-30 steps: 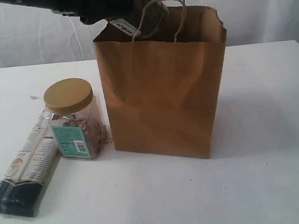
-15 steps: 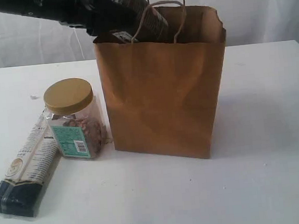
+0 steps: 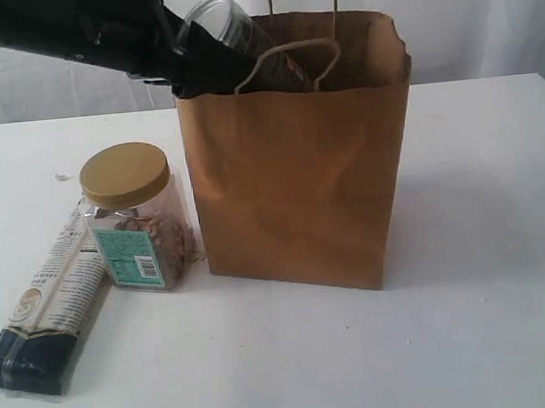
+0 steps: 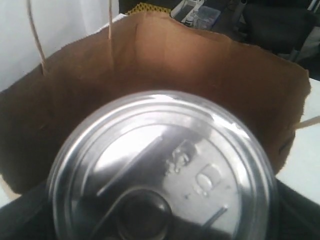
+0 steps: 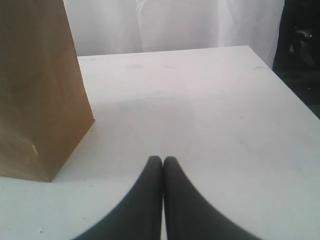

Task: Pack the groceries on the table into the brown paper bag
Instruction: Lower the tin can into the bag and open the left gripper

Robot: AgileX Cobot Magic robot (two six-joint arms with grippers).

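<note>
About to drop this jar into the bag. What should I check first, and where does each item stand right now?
1. Grip: left gripper clamps silver-lidded dark jar: ok.
2. Position: jar tilted over the open mouth of the brown paper bag: ok.
3. Snag: front handle crosses in front of jar; contact: cannot tell.
4. Room at bag bottom: cannot tell, the lid hides it.
5. Other arm: right gripper shut, apart from bag: ok.

Silver-lidded dark jar (image 3: 223, 22) aslant at mouth of upright brown paper bag (image 3: 295, 183); tan-lidded clear jar (image 3: 136, 221), flat white-and-navy packet (image 3: 47, 300) alongside.
</note>
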